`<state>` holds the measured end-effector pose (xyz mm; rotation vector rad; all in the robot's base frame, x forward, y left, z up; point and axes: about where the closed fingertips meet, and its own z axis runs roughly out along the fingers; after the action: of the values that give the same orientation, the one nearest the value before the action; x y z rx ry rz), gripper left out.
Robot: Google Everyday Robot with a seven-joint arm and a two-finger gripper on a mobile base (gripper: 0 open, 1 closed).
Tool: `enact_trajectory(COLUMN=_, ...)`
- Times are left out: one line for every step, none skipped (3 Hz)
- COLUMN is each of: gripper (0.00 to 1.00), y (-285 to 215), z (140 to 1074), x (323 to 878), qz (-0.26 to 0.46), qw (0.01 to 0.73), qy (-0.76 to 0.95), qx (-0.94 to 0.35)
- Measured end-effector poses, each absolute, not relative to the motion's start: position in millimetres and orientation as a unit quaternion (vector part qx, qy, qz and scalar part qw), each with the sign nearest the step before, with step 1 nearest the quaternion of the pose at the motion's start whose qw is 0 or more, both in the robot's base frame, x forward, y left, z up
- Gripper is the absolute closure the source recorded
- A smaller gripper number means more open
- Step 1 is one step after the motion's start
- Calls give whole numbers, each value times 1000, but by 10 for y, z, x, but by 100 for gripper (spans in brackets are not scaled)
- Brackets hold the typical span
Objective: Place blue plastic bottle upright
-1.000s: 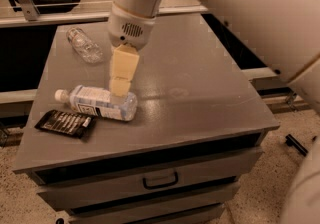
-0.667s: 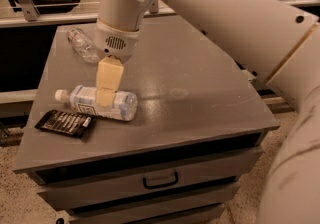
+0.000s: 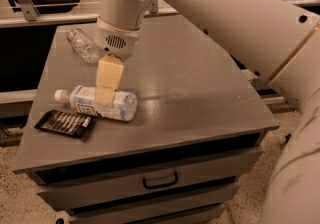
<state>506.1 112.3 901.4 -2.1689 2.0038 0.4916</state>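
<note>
The blue plastic bottle (image 3: 95, 102) lies on its side on the grey cabinet top (image 3: 190, 88), near the front left, with its white cap pointing left. My gripper (image 3: 105, 95) hangs at a slant over the middle of the bottle, its cream fingers (image 3: 107, 80) reaching down to the label. A smaller clear bottle without a label (image 3: 82, 44) lies on its side at the back left.
A black snack packet (image 3: 65, 123) lies at the front left, just in front of the bottle. The cabinet has drawers below its front edge (image 3: 160, 180). My arm (image 3: 240, 13) spans the upper right. A chair and a rail stand behind the cabinet.
My gripper has moved left and down, from above the bottle's right part to over its middle. The bottle has not moved.
</note>
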Motion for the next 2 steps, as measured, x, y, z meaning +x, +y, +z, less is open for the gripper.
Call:
enact_trajectory(gripper=0, y=1293, z=8835, x=5119, qz=133, qw=40, qy=675, qx=-724)
enact_trajectory(gripper=0, y=1565, z=8543, x=5217, qz=66, qw=-10, qy=685, qx=-726)
